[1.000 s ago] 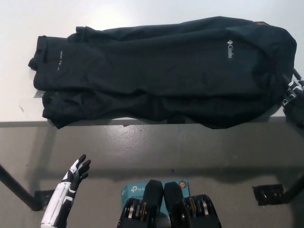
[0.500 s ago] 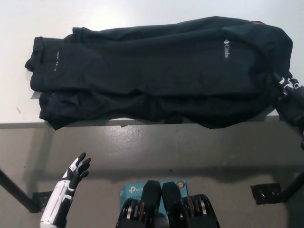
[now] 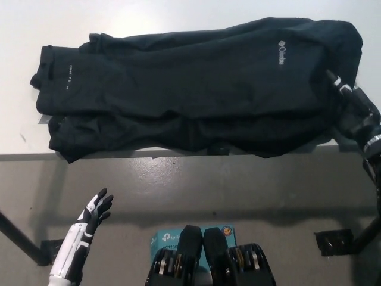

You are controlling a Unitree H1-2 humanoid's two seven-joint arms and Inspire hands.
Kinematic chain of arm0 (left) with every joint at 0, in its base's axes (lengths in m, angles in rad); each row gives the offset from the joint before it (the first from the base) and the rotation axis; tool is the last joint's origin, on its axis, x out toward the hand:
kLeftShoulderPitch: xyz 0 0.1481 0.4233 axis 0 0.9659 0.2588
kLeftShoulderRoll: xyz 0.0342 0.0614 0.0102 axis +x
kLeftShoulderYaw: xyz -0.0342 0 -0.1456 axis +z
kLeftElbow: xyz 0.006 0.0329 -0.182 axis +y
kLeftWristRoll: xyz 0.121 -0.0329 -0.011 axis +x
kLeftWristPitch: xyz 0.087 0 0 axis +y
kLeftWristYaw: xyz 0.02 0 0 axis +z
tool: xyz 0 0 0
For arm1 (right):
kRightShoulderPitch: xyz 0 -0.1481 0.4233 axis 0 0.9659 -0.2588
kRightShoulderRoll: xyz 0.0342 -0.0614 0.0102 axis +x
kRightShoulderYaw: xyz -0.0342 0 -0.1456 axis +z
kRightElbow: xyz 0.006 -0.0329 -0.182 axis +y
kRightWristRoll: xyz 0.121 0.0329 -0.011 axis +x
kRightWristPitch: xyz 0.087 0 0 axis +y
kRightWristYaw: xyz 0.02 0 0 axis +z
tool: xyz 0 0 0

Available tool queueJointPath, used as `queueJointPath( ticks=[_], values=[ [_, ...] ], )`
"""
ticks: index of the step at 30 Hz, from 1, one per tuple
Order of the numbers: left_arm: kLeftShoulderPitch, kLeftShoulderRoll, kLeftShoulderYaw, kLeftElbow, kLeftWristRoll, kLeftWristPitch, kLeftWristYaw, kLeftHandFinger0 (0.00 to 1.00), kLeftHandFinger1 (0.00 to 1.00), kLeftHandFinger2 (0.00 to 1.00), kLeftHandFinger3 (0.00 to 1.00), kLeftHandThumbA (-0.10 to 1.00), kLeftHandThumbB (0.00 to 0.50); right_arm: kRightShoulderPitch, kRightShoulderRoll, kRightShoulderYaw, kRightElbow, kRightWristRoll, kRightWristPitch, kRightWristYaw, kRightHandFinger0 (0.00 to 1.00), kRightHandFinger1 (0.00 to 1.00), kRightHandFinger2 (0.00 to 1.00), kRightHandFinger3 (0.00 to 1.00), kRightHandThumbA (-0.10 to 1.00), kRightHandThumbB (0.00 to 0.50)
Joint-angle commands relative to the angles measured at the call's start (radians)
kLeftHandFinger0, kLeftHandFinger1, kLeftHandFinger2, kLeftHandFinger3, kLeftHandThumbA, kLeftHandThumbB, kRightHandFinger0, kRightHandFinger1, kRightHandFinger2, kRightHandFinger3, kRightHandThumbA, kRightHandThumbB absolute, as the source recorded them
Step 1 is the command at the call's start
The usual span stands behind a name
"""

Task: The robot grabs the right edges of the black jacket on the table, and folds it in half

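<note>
- On the white bench (image 3: 178,15), the black jacket (image 3: 196,89) lies spread sideways, taking up most of the width, its front edge drooping a bit over the near rim. There's a small white logo (image 3: 284,51) near the right end and a tiny white print on the left end.
- The right hand (image 3: 351,101) comes in from the right edge and sits right at the jacket's right end, touching or just about touching the fabric there. It's black on black, so I honestly cannot tell whether its fingers have closed on cloth or are open beside it.
- So I'd call this the grabbing step: reaching for the right edge, fold not started, jacket lying flat at full length.
- Next move, my guess: get a firm pinch on that right edge, lift it enough to clear the layers below, then carry it across toward the left end.
- The left hand (image 3: 95,210) hangs low at the lower left, below the bench and well apart from the jacket, fingers spread, holding nothing.
- Nothing else sits on the bench in the way. The main snag I'd expect is the bunched, overhanging front edge dragging or sliding off during the fold.
</note>
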Motion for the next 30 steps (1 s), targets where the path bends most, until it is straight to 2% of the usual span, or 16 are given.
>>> queueJointPath(
  ticks=[1,2,3,4,5,6,10,11,12,15,16,20,21,25,30],
  values=[
    [-0.014,0.012,0.008,-0.036,-0.012,-0.011,-0.016,1.0,1.0,1.0,1.0,1.0,0.16,-0.094,0.013,-0.007,0.025,0.048,0.035,0.072,0.01,0.18,0.46,0.61,0.92,0.484],
    [-0.017,0.013,0.008,-0.036,-0.013,-0.008,-0.016,1.0,1.0,1.0,1.0,1.0,0.166,-0.104,0.016,-0.014,0.036,0.046,0.032,0.047,0.0,0.06,0.37,0.45,0.69,0.382],
    [-0.02,0.012,0.01,-0.036,-0.015,-0.002,-0.015,1.0,1.0,1.0,1.0,1.0,0.168,-0.129,0.038,-0.041,0.05,0.038,-0.009,-0.052,0.0,0.0,0.22,0.27,0.16,0.223],
    [-0.02,0.012,0.01,-0.036,-0.015,-0.001,-0.015,1.0,1.0,1.0,1.0,1.0,0.169,-0.131,0.039,-0.045,0.051,0.035,-0.012,-0.058,0.0,0.04,0.33,0.36,0.1,0.221],
    [-0.023,0.015,0.011,-0.039,-0.004,0.002,-0.011,1.0,1.0,1.0,1.0,1.0,0.171,-0.126,0.059,-0.036,0.003,0.009,-0.026,-0.099,0.0,0.02,0.37,0.65,-0.09,0.172],
    [-0.027,0.016,0.011,-0.038,-0.01,0.006,-0.014,1.0,1.0,1.0,1.0,1.0,0.168,-0.125,0.066,-0.03,-0.022,-0.006,-0.028,-0.122,0.0,0.01,0.4,0.56,-0.1,0.143],
    [-0.028,0.016,0.012,-0.038,-0.013,0.007,-0.016,1.0,1.0,1.0,1.0,1.0,0.168,-0.122,0.07,-0.03,-0.039,-0.009,-0.024,-0.138,0.0,0.0,0.41,0.55,-0.1,0.133],
    [-0.036,0.025,0.013,-0.037,-0.018,0.008,-0.022,1.0,1.0,1.0,1.0,1.0,0.156,-0.114,0.086,-0.04,-0.09,-0.005,-0.038,-0.169,0.0,0.08,0.46,0.85,-0.1,0.057],
    [-0.037,0.025,0.012,-0.036,-0.019,0.008,-0.023,1.0,1.0,1.0,1.0,1.0,0.151,-0.116,0.083,-0.041,-0.086,-0.011,-0.048,-0.175,0.0,0.11,0.47,1.0,-0.1,0.049],
    [-0.038,0.027,0.011,-0.036,-0.02,0.009,-0.023,1.0,1.0,1.0,1.0,1.0,0.152,-0.114,0.084,-0.04,-0.092,-0.011,-0.05,-0.185,0.0,0.12,0.47,1.0,-0.1,0.052],
    [-0.038,0.027,0.011,-0.041,-0.017,0.019,-0.021,1.0,1.0,1.0,1.0,1.0,0.156,-0.109,0.085,-0.049,-0.114,-0.013,-0.069,-0.21,0.0,0.13,0.45,0.92,-0.1,0.067],
    [-0.041,0.028,0.008,-0.039,-0.014,0.012,-0.02,1.0,1.0,1.0,1.0,1.0,0.145,-0.104,0.085,-0.047,-0.133,-0.016,-0.078,-0.223,0.0,0.15,0.46,0.94,-0.1,0.067],
    [-0.041,0.028,0.009,-0.04,-0.017,0.013,-0.021,1.0,1.0,1.0,1.0,1.0,0.145,-0.106,0.086,-0.068,-0.143,0.007,-0.073,-0.237,0.0,0.15,0.47,1.0,-0.1,0.053],
    [-0.042,0.031,0.009,-0.038,-0.021,0.011,-0.023,1.0,1.0,1.0,1.0,1.0,0.147,-0.113,0.071,-0.107,-0.156,0.038,-0.076,-0.224,0.0,0.11,0.47,1.0,-0.1,0.058],
    [-0.046,0.027,0.007,-0.036,-0.018,0.013,-0.025,1.0,1.0,1.0,1.0,1.0,0.151,-0.132,0.041,-0.168,-0.219,0.089,-0.036,-0.248,0.0,0.13,0.49,1.0,-0.1,0.052]
  ],
)
